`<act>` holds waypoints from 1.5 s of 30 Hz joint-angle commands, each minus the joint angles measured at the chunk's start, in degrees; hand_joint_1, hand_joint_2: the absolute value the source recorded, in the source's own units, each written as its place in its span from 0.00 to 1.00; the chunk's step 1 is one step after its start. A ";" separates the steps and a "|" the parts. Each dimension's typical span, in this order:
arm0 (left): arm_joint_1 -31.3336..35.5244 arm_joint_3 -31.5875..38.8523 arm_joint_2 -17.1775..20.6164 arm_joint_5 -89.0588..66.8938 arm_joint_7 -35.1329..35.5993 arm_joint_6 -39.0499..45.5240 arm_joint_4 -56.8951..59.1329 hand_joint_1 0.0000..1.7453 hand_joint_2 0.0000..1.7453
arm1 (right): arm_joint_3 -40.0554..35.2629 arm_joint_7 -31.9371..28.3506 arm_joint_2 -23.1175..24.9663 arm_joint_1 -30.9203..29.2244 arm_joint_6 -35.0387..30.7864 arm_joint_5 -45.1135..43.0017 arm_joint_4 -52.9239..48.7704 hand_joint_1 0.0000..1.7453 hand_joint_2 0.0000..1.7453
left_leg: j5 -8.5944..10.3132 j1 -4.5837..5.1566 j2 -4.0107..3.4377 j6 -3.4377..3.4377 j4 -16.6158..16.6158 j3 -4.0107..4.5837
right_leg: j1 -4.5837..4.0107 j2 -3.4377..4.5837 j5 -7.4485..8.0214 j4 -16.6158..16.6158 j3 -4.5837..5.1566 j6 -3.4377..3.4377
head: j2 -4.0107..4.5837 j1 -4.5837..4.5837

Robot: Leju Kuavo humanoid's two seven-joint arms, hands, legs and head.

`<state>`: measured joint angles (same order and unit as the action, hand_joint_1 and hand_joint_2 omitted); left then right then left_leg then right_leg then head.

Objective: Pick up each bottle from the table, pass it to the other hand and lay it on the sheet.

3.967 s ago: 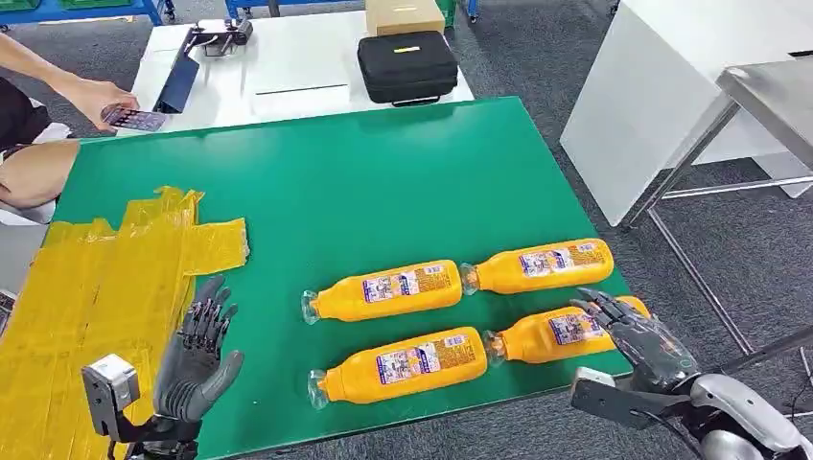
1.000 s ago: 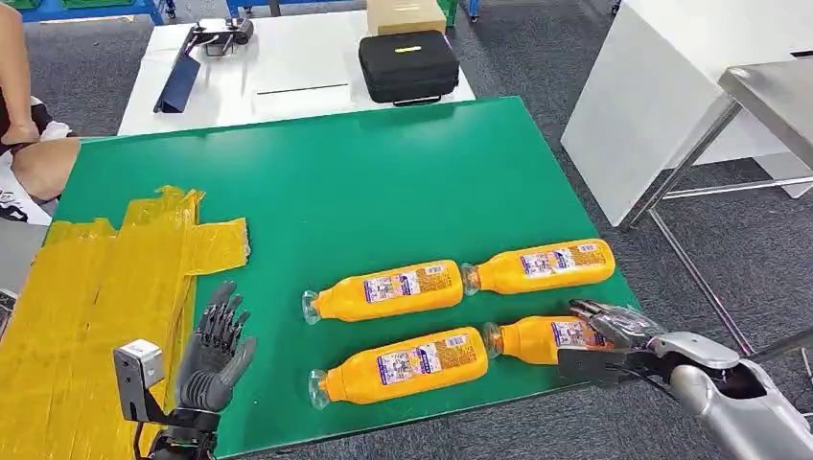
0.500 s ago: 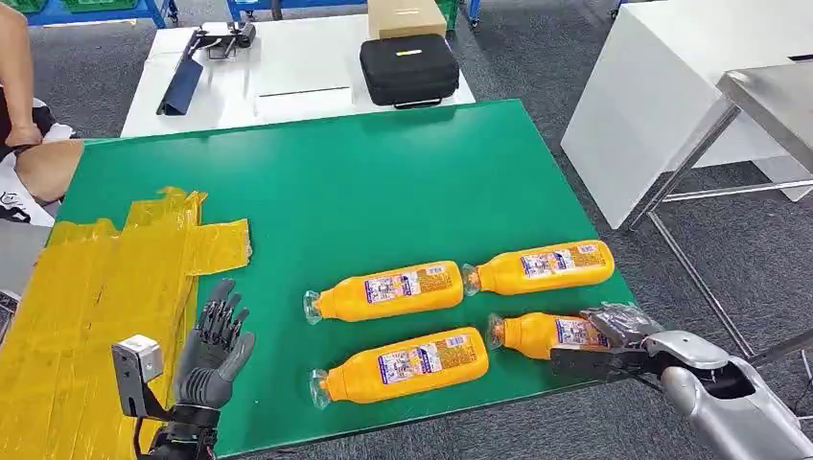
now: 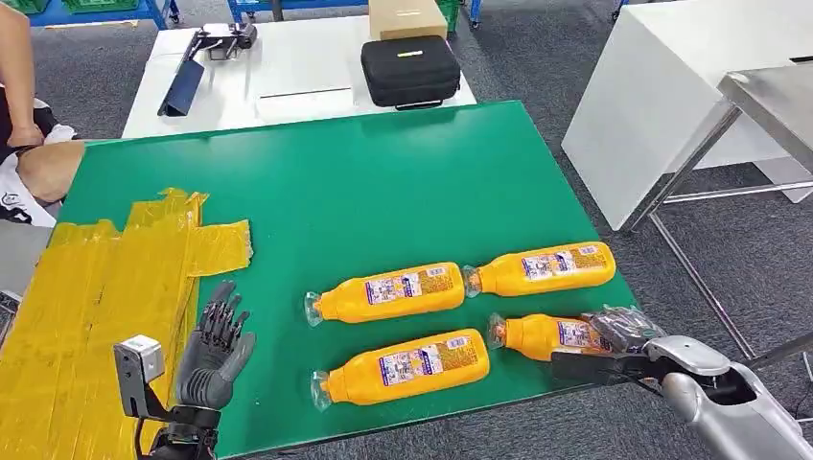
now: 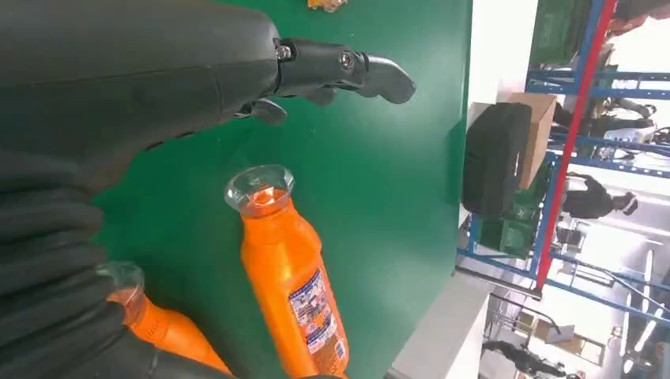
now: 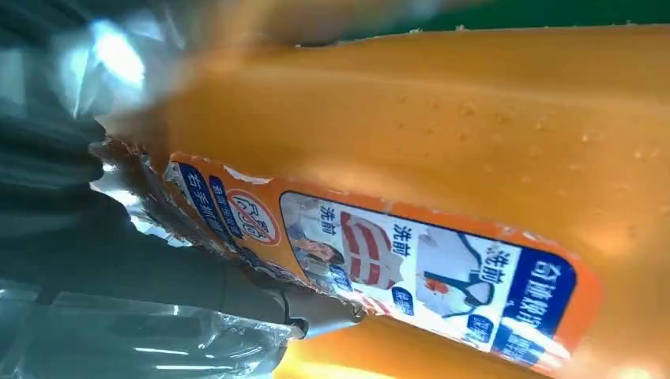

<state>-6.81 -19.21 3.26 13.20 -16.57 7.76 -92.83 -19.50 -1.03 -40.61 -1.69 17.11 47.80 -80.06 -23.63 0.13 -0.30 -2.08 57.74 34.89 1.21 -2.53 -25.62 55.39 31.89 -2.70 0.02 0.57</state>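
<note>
Four orange bottles lie on the green table (image 4: 383,182): far left (image 4: 388,291), far right (image 4: 542,267), near left (image 4: 403,367) and near right (image 4: 546,335). My right hand (image 4: 623,328), in a clear plastic cover, wraps its fingers over the base end of the near right bottle, which still lies on the table. The right wrist view shows that bottle's label (image 6: 411,260) with a dark finger (image 6: 237,288) pressed along it. My left hand (image 4: 216,347) stands open with fingers apart at the near edge, beside the yellow sheet (image 4: 105,297). The left wrist view shows its fingers (image 5: 348,67) above a bottle (image 5: 288,276).
Behind the green table stands a white table with a black case (image 4: 410,69), a cardboard box (image 4: 406,16) and a dark tool (image 4: 182,86). A person (image 4: 34,163) sits at the far left. A white cabinet (image 4: 662,96) and a metal table (image 4: 767,96) stand to the right.
My right hand came down from above the near right bottle and closed its fingers around it. The person's arm with a phone left the table. My left hand shifted slightly right.
</note>
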 commanded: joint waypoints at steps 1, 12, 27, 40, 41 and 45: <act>0.76 -0.72 0.47 0.29 0.14 0.29 2.92 0.00 1.00 | 0.90 -5.35 3.28 4.09 -3.03 -4.73 0.55 1.00 1.00 | -0.04 -0.10 0.20 0.15 -0.15 -0.27 | -0.08 0.01 -0.08 -0.22 -0.39 0.18 | 0.00 0.00; -3.40 1.83 3.22 2.43 -2.73 -0.33 -2.42 0.00 1.00 | 23.55 -17.08 34.95 12.94 -38.24 -16.47 -26.02 1.00 1.00 | -0.14 -0.25 0.17 0.28 -0.10 -0.07 | -0.22 0.11 -0.26 -0.09 -0.20 0.36 | 0.00 0.02; 2.78 -1.68 2.10 -3.30 0.07 -7.25 -5.52 0.00 1.00 | 17.17 -17.30 39.91 7.85 -41.44 -20.30 -26.75 1.00 1.00 | -0.08 -0.11 0.07 0.22 -0.04 0.17 | -0.09 0.21 -0.16 -0.01 0.05 0.34 | 0.00 0.02; 13.72 -10.34 2.30 -7.20 1.02 -12.88 -9.24 0.00 1.00 | 1.11 -18.61 40.14 -5.33 -32.17 -31.55 -11.64 1.00 1.00 | -0.01 -0.15 -0.01 0.19 -0.01 0.26 | -0.13 0.25 -0.04 0.00 0.14 0.28 | 0.00 -0.02; 14.52 -10.99 2.30 -6.95 1.06 -12.92 -9.51 0.00 1.00 | -0.18 -18.41 40.28 -6.60 -31.80 -32.00 -10.44 1.00 1.00 | -0.02 -0.14 -0.05 0.24 -0.04 0.15 | -0.11 0.36 -0.04 -0.02 0.06 0.34 | 0.00 0.00; 16.52 -12.42 2.10 -6.87 1.29 -12.80 -10.26 0.00 1.00 | -4.36 -17.90 40.62 -10.66 -30.00 -33.95 -6.51 1.00 1.00 | 0.07 -0.13 -0.04 0.24 -0.01 0.23 | -0.10 0.29 -0.03 0.03 0.13 0.28 | -0.02 0.00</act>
<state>3.38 -26.42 5.16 6.12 -15.89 -5.16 -102.62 -13.46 -19.41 -1.03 -2.59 -14.65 15.87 -99.13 -23.45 0.08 -0.12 -1.96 57.72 35.30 1.17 -2.66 -25.63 55.48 32.16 -2.60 0.00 0.57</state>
